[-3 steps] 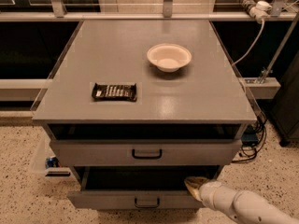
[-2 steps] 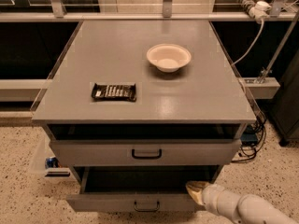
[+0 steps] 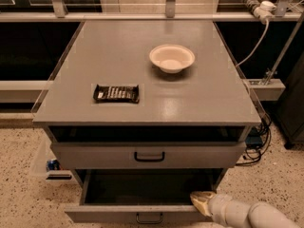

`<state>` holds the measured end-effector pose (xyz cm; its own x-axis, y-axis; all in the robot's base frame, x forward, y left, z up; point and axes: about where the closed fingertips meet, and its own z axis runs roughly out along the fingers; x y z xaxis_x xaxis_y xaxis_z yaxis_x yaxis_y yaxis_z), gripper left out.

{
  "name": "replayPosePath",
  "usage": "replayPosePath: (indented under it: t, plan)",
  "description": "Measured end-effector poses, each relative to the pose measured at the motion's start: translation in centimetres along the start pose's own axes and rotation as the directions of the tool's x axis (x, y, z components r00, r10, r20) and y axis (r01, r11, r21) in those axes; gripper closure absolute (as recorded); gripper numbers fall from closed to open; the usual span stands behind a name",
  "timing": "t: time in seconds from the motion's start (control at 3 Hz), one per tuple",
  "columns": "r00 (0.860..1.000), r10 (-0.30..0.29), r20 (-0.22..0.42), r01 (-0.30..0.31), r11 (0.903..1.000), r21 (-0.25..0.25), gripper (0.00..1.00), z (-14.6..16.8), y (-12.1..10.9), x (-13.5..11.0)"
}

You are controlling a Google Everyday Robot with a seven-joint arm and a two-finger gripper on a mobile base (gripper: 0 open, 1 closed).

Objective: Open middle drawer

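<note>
The middle drawer (image 3: 109, 215) is the lower of the two grey fronts in view. It stands pulled out toward me, showing its dark grey inside (image 3: 142, 186) and its small black loop handle (image 3: 149, 218). My gripper (image 3: 202, 202) comes in from the bottom right on a white arm (image 3: 251, 216). Its yellowish tip rests at the right end of the drawer front's top edge.
The top drawer (image 3: 95, 156) above it, with a black handle (image 3: 149, 156), stands slightly out. On the grey cabinet top (image 3: 199, 99) are a white bowl (image 3: 172, 57) and a dark snack bar (image 3: 116, 93). A cable and power strip (image 3: 256, 3) hang at the right.
The middle drawer has slid further out toward me, and my gripper has moved toward me with its front edge.
</note>
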<state>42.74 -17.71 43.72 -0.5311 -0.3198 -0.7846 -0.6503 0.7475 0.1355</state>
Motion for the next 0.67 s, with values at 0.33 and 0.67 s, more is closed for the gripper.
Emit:
replayPosePath:
  t: [0.33,0.67]
  plan:
    - [1.000,0.008,-0.001,-0.008,0.9999,-0.009,1.00,-0.3,0.2,0.0]
    - [0.998,0.056,0.007,-0.055,0.9960,-0.070,1.00,-1.6,1.7,1.8]
